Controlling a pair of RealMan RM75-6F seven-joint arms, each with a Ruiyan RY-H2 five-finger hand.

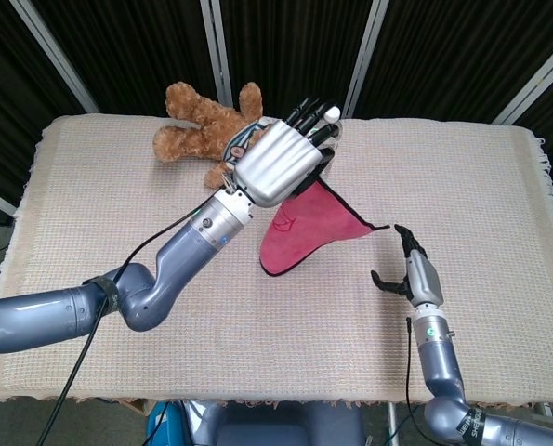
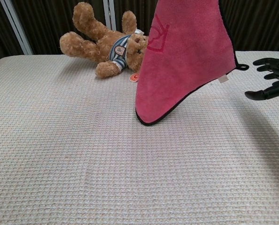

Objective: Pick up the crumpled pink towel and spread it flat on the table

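The pink towel (image 1: 302,232) (image 2: 184,56) with a black hem hangs in the air above the table's middle, draped downward and clear of the cloth. My left hand (image 1: 281,158) grips its upper part from above; the chest view cuts that hand off at the top edge. A corner with a small black loop points toward my right side. My right hand (image 1: 408,265) (image 2: 270,77) hovers open just right of that corner, fingers apart, holding nothing and not touching the towel.
A brown teddy bear (image 1: 206,130) (image 2: 106,44) in a striped shirt lies at the back of the table, behind the towel. A beige waffle-weave cloth (image 1: 118,214) covers the table. Dark curtains stand behind.
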